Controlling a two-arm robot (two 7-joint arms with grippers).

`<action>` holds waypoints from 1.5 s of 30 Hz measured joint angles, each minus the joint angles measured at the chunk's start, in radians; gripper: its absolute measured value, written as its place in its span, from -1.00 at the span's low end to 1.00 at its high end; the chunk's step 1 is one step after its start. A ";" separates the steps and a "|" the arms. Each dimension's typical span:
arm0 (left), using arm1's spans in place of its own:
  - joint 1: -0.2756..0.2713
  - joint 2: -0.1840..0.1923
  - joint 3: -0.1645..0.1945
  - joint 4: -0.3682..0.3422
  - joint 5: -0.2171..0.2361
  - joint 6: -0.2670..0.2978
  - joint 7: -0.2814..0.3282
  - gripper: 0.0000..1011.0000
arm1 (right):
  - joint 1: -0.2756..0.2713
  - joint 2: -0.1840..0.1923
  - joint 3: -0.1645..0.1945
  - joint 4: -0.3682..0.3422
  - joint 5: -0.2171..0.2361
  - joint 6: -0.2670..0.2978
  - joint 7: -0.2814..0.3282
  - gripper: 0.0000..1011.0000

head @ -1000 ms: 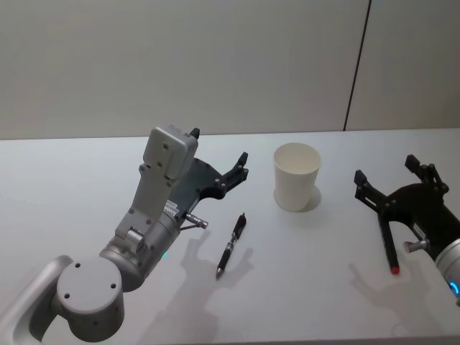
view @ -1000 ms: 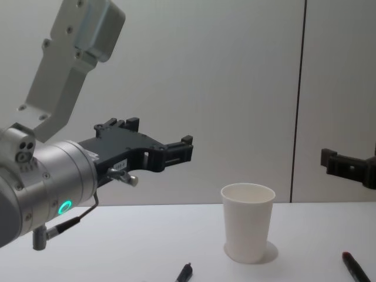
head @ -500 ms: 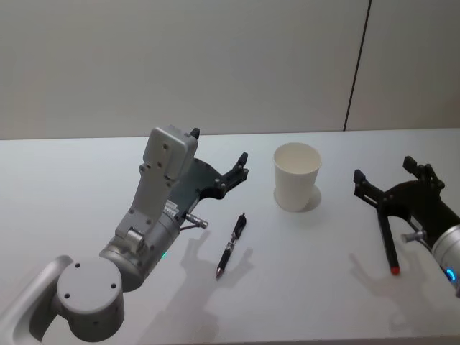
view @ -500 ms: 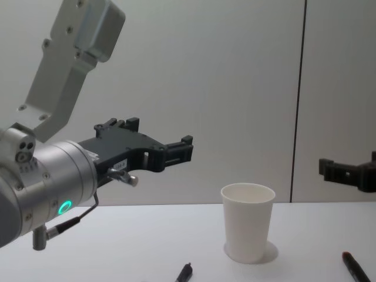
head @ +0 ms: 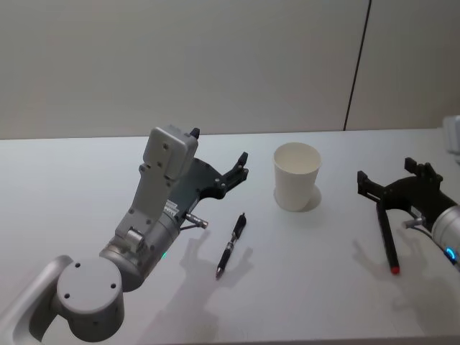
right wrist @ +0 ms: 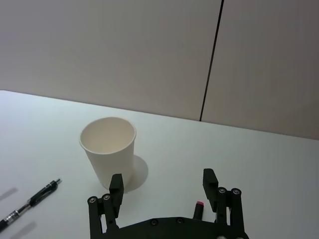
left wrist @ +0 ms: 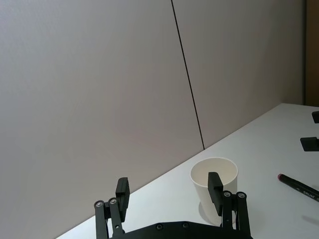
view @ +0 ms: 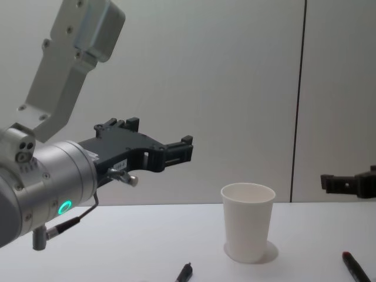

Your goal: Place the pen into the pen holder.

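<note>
Closest to you along the near edge of the surface (head: 72,180) is the left arm's grey shoulder and elbow, rising from the near left corner. Just past it two pens lie flat. The black pen (head: 231,244) rests about halfway across the surface, nearer the near edge than the far one, its tip toward you and its other end angled toward the cup. The red-tipped pen (head: 388,237) lies close to the right edge, well apart from the black one, running almost straight away from you with a red end toward the near edge. Its far end passes beneath the right tool (head: 386,171). From the chest view you can see this tool held clear above the surface. It is released, with its two fingers spread wide and nothing between them. The left tool (head: 219,147) is raised above the surface left of center, past the black pen and pointing toward the cup. It too is released, fingers wide apart and holding nothing. Farther on stands the cup (head: 296,176), white paper, upright and open at the top, roughly midway between the left and right edges and toward the far edge. It touches neither pen nor tool. Beyond the far edge you have a plain pale wall (head: 180,65) with one dark vertical seam.
</note>
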 joint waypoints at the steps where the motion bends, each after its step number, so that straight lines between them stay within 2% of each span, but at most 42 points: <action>1: 0.000 0.000 0.000 0.000 0.000 0.000 0.000 0.98 | 0.011 -0.002 0.001 0.007 -0.003 0.025 0.002 0.98; 9: 0.000 0.000 0.000 0.000 0.000 0.000 0.000 0.98 | 0.066 -0.018 0.006 0.045 -0.008 0.137 0.002 0.98; 20: 0.000 0.000 0.000 0.000 0.000 0.000 0.000 0.98 | 0.140 -0.050 0.019 0.122 0.013 0.293 -0.047 0.98; 32: 0.000 0.000 0.000 0.000 0.000 0.000 0.000 0.98 | 0.200 -0.085 0.022 0.223 0.023 0.367 -0.095 0.98; 45: 0.000 0.000 0.000 0.000 0.000 0.000 0.000 0.98 | 0.263 -0.119 0.017 0.340 0.012 0.399 -0.126 0.98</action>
